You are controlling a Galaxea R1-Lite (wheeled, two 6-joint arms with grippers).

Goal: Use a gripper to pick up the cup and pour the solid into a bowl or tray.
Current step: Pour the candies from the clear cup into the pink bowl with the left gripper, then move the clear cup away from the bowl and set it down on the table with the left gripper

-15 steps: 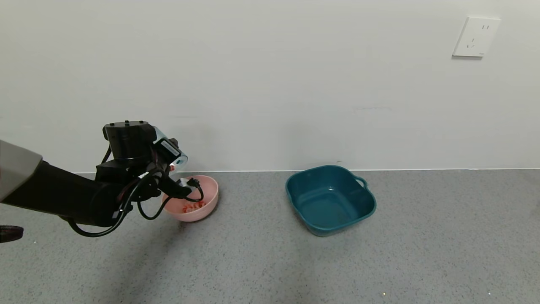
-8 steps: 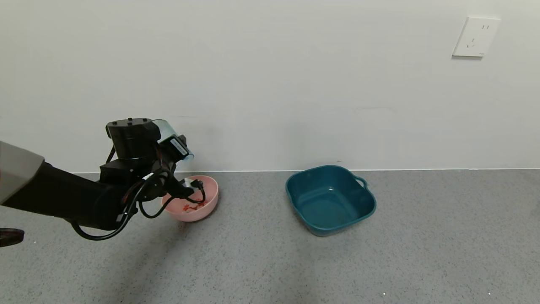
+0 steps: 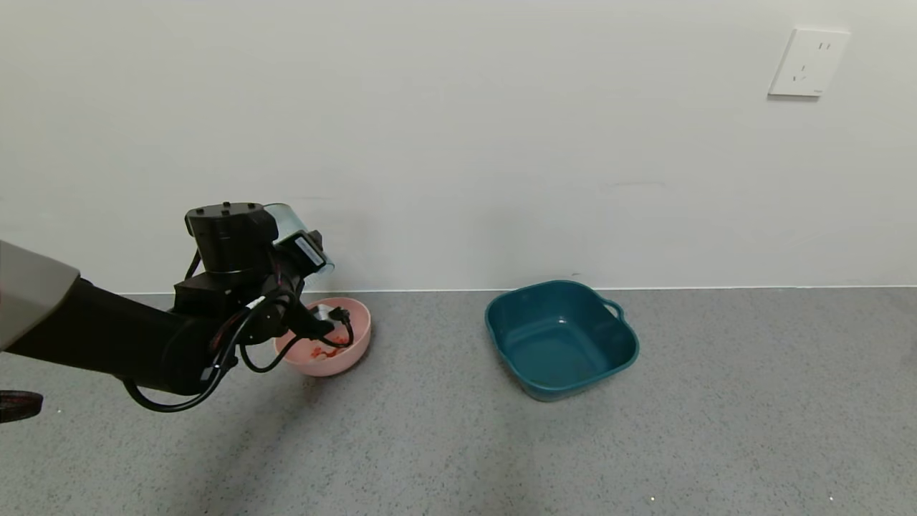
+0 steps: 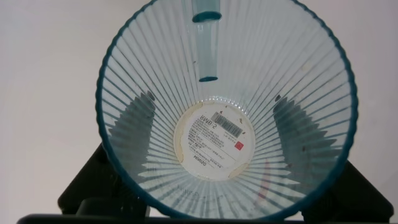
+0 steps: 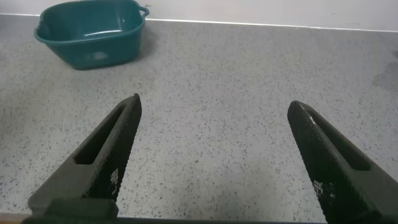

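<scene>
Grey speckled bench (image 3: 645,430) runs up to a plain white wall (image 3: 458,143) carrying a white wall socket (image 3: 808,62).

Dark teal squarish plastic tub with handles (image 3: 561,338) sits on the bench right of centre, well apart from the rest; it also shows far off in the right wrist view (image 5: 92,32).

Black left arm comes in from the left; left gripper (image 3: 297,247) is raised above the near-left edge of the round pale pink plastic bowl (image 3: 358,337), black cables looping in front of the bowl. Its fingers (image 4: 96,180) are pinching the clear pale blue-green ribbed plastic cup (image 3: 290,221), one dark finger on each side of it. Cup is up in the air, tilted, above and just left of the bowl, its mouth facing the wrist camera; inside looks empty, round label (image 4: 215,139) on the base, small handle (image 4: 204,43) on the wall.

Small heap of orange-pink pieces (image 3: 319,352) lies inside the pink bowl, partly hidden by cables.

Right gripper (image 5: 214,149) hovers well above bare bench, fingers (image 5: 109,146) spread wide, holding nothing.
</scene>
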